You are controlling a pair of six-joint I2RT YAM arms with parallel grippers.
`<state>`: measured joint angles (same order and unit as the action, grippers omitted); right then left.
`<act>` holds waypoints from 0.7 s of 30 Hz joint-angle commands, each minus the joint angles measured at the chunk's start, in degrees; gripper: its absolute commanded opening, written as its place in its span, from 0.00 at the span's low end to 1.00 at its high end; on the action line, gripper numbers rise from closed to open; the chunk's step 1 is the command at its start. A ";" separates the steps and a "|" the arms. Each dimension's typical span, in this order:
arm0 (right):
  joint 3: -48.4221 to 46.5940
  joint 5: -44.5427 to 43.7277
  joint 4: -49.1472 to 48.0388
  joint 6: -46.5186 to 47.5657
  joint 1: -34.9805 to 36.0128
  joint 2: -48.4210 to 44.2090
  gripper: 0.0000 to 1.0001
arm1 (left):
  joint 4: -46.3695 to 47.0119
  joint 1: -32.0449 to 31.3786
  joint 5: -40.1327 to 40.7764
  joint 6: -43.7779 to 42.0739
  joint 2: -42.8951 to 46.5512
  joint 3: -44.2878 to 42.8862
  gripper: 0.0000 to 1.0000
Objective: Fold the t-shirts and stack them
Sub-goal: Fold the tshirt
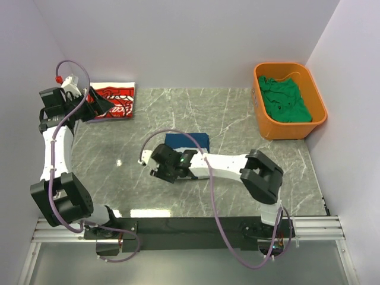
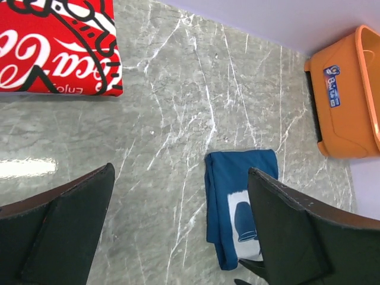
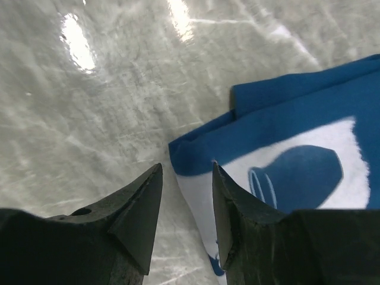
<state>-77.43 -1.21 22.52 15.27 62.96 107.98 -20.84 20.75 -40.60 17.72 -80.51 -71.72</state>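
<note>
A folded red t-shirt (image 1: 114, 99) with white lettering lies at the table's far left; in the left wrist view the red t-shirt (image 2: 56, 47) fills the top left corner. My left gripper (image 1: 100, 107) hovers at its near edge, wide open and holding nothing (image 2: 181, 228). A folded blue t-shirt (image 1: 189, 141) with a white print lies mid-table, and the left wrist also sees this blue t-shirt (image 2: 240, 196). My right gripper (image 1: 168, 161) sits at its near left corner, partly open and closing, with the blue t-shirt's (image 3: 279, 119) edge between its fingertips (image 3: 187, 178). A green t-shirt (image 1: 286, 101) lies crumpled in the tub.
An orange plastic tub (image 1: 261, 119) stands at the far right against the wall; the left wrist shows the tub's (image 2: 344, 119) outer side. White walls close in the back and both sides. Grey marble table (image 1: 119, 148) lies between the two shirts.
</note>
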 commanded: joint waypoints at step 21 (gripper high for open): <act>-0.88 -0.38 -1.96 -1.11 -1.16 3.04 0.00 | -0.44 -5.97 -0.79 4.33 2.29 18.89 0.86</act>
<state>-77.58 -5.28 20.34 16.73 63.92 114.19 -24.18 17.65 -38.41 18.57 -78.59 -55.44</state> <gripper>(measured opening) 0.042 0.873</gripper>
